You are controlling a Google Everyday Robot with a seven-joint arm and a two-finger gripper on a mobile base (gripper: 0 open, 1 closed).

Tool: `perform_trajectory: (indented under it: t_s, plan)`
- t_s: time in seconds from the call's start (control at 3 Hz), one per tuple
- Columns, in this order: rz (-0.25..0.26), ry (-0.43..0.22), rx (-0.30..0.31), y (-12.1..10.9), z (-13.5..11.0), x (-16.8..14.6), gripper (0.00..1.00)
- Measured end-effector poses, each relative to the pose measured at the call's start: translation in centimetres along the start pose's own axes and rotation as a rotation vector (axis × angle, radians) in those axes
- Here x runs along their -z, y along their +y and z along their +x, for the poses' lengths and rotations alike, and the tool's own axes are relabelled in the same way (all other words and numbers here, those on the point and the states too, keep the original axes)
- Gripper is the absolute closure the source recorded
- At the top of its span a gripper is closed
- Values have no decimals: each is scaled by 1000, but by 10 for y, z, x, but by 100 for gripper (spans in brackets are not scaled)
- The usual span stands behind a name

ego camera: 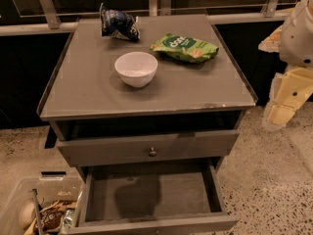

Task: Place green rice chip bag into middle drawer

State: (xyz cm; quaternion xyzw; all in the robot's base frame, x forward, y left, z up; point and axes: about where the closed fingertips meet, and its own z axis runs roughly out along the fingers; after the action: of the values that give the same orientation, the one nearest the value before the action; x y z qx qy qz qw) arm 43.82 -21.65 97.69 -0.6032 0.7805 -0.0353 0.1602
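The green rice chip bag lies flat on the grey cabinet top, toward the back right, beside the white bowl. The middle drawer is pulled out at the bottom of the view, and its flat grey bottom shows nothing in it. My gripper hangs at the right edge of the view, off the cabinet's right side and above the level of its top. It is well clear of the bag and holds nothing I can see.
A white bowl stands mid-top. A dark blue and white snack bag sits at the back left. A drawer front with a round knob sits above the open drawer. A clear bin of items stands on the floor, lower left.
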Motion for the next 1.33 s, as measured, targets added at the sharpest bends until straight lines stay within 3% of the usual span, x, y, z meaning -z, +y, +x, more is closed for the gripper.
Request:
perform_trajectory:
  t_s: [0.67, 1.33]
  plan:
    - [10, -28, 11, -13, -3, 0, 0]
    - [-28, -156, 67, -98, -30, -29, 0]
